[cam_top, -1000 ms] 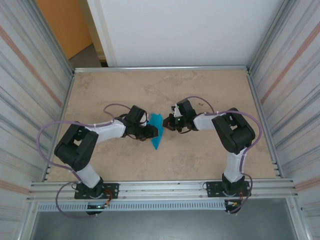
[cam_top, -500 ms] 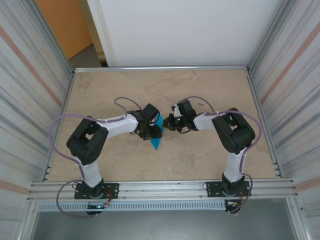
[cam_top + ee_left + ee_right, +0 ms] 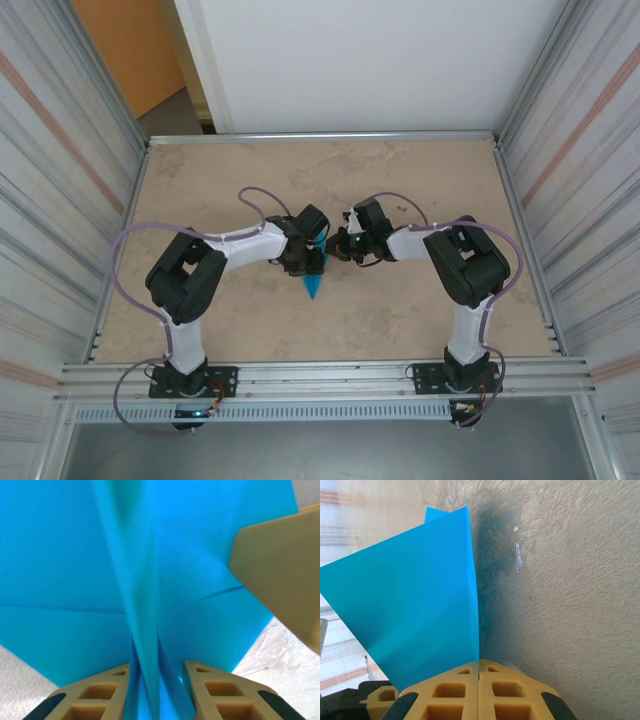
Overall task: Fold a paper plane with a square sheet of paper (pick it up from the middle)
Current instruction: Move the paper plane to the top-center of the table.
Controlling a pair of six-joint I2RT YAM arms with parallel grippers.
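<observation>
The square sheet of paper (image 3: 313, 285) is teal-blue and folded into a narrow pointed dart, its tip toward the near edge of the table. It stands up from the table between the two grippers. My left gripper (image 3: 317, 260) reaches over it from the left. In the left wrist view the paper's (image 3: 200, 555) raised centre fold runs between my left gripper's (image 3: 157, 682) fingers, which straddle it with a little room left. My right gripper (image 3: 479, 666) is shut on the paper's (image 3: 420, 615) edge. One of its tan fingers (image 3: 280, 575) shows at the right of the left wrist view.
The beige table (image 3: 420, 320) is fenced by metal rails and corrugated side walls (image 3: 60, 200). A white panel (image 3: 360, 60) stands behind the far edge. Purple cables (image 3: 130, 250) loop off both arms.
The left arm has swung right, bringing its gripper over the paper, and its fingers have narrowed around the centre fold. The right arm and its grip have stayed put.
</observation>
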